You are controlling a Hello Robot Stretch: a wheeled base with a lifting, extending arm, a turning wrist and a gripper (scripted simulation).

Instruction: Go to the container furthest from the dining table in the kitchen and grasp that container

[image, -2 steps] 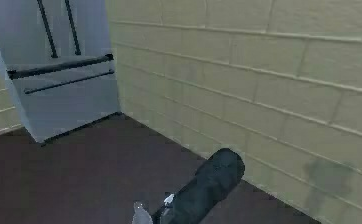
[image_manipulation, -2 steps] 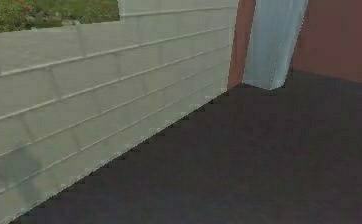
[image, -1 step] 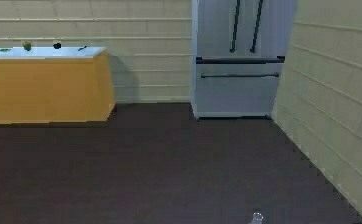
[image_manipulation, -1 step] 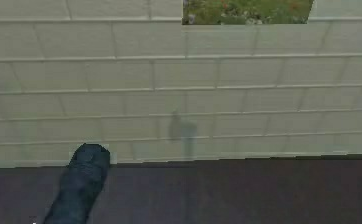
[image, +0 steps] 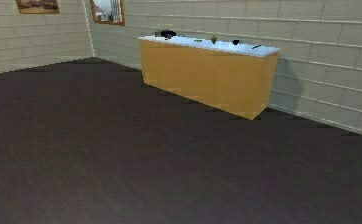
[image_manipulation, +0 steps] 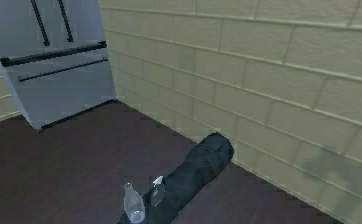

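1. Orange counter (image: 204,78) carries small dark blobs (image: 169,35). The container is probably among them, but I can't tell which, so a wrong pick is the main risk.
2. Dark roll (image_manipulation: 204,168) and glassy shapes (image_manipulation: 134,205) lie on the floor (image_manipulation: 79,160) by the wall (image_manipulation: 279,70); the base could clip them.
3. Fingers: cannot tell their state.
4. Room: dark wood floor, pale brick, fridge (image_manipulation: 59,65), framed pictures (image: 107,10).

Down at the arm side view's bottom edge, just right of the middle, a dark round-ended bar (image_manipulation: 202,170) slants up and right (arm or not, can't tell). Two pale slivers (image_manipulation: 135,204) sit beside its lower end, and whether they belong to the gripper can't be told either.
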